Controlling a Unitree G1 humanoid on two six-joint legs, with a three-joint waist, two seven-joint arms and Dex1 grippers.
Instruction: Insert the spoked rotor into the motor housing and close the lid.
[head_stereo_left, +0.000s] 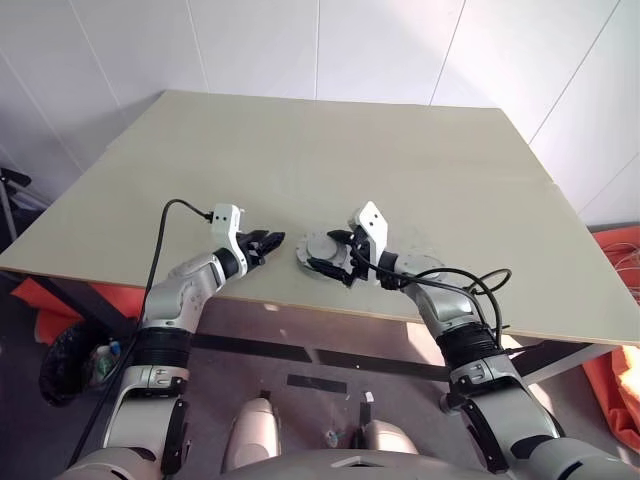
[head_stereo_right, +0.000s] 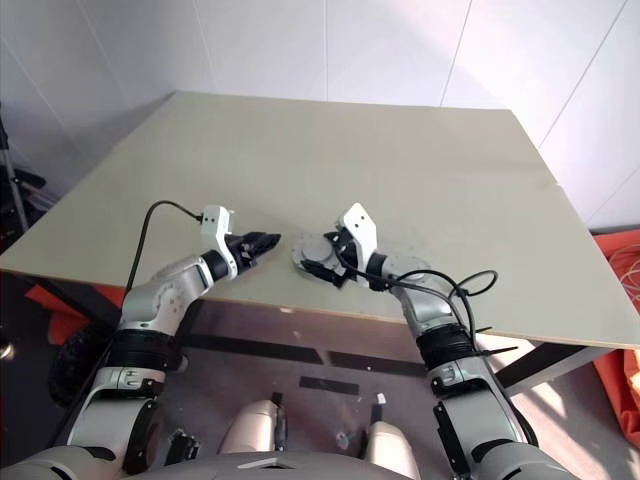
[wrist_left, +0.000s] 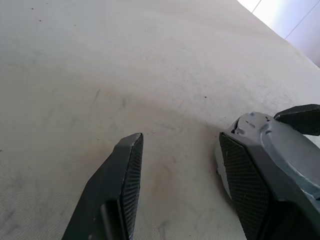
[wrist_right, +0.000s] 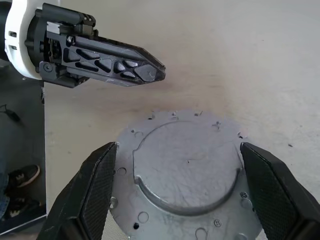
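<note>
Right gripper (wrist_right: 177, 165) spread wide around grey disc (wrist_right: 185, 175), probably the lid; left gripper (wrist_left: 180, 165) apart, empty, beside it.

pale beige table (head_stereo_left: 330, 150); black cable (head_stereo_left: 158, 240); orange cloth (head_stereo_left: 612, 380) beside it.

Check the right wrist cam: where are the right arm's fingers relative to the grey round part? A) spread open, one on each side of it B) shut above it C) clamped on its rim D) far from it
A: the right gripper has its fingers wide apart, flanking the grey disc on the table.
</note>
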